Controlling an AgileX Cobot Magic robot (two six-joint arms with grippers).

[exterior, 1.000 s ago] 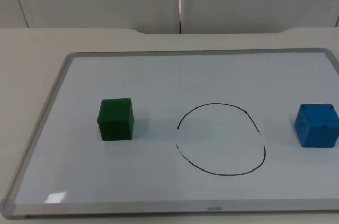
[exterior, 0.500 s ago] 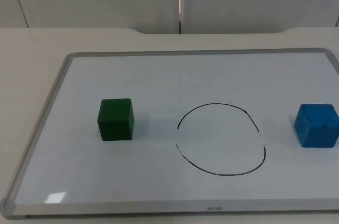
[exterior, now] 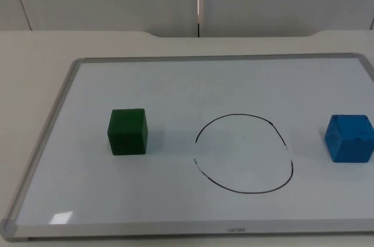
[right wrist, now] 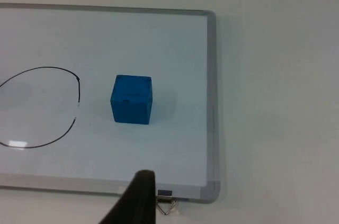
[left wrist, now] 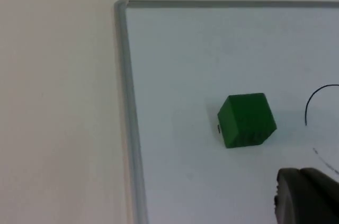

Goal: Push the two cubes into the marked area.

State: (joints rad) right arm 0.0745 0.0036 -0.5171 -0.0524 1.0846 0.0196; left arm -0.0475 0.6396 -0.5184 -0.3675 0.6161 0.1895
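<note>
On the whiteboard (exterior: pixel 52 142), the green cube (exterior: pixel 127 132) and blue cube (exterior: pixel 349 138) are left unmoved outside the drawn circle (exterior: pixel 243 153); the left hand is shut, the right hand open.

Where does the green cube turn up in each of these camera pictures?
Top view: green cube sits on the whiteboard, picture-left of the drawn circle.
Left wrist view: the cube lies between the board's frame and the circle's line.
Right wrist view: not in it.
Shared landmark: the circle.
</note>
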